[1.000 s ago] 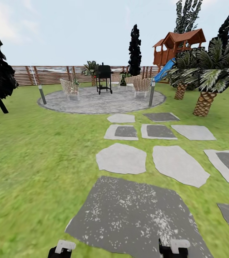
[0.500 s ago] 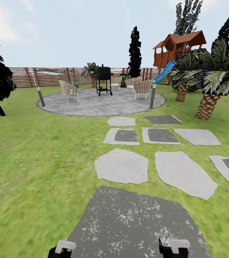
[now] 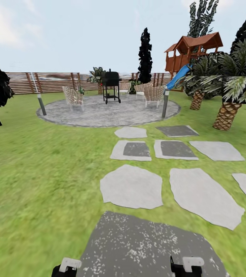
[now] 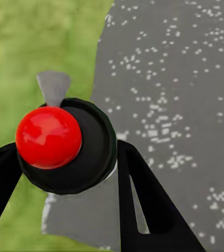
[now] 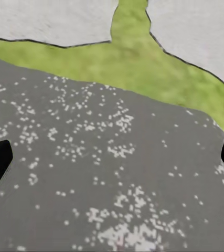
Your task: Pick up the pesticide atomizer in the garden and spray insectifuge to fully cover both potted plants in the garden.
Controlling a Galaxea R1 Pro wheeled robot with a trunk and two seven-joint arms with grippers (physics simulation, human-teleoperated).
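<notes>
Across the green lawn [image 3: 42, 173], the view has slid forward over the last second: the grey stepping stones [image 3: 132, 186] sit lower in the head view than before, and the round grey paved patio [image 3: 107, 111] with its black grill [image 3: 111, 82] and wicker chairs [image 3: 73, 96] looks slightly nearer. That reads as the robot's base rolling toward the patio, not the stones moving.

Between the black jaws of the left gripper [image 4: 64, 157], the left wrist view shows the dark round-bodied pesticide atomizer [image 4: 72, 147] with its glossy red knob, seen end-on and gripped on both sides. So the pick-up seems done, and this is the carry.

Its partner, the right gripper [image 5: 112, 157], has its jaws spread wide with nothing between them, above a dark speckled slab [image 5: 106, 173].

Neither low potted plant can be made out with confidence; small greenery by the brown slatted wooden fence [image 3: 54, 80] is too distant to tell. Spraying has not begun.
</notes>
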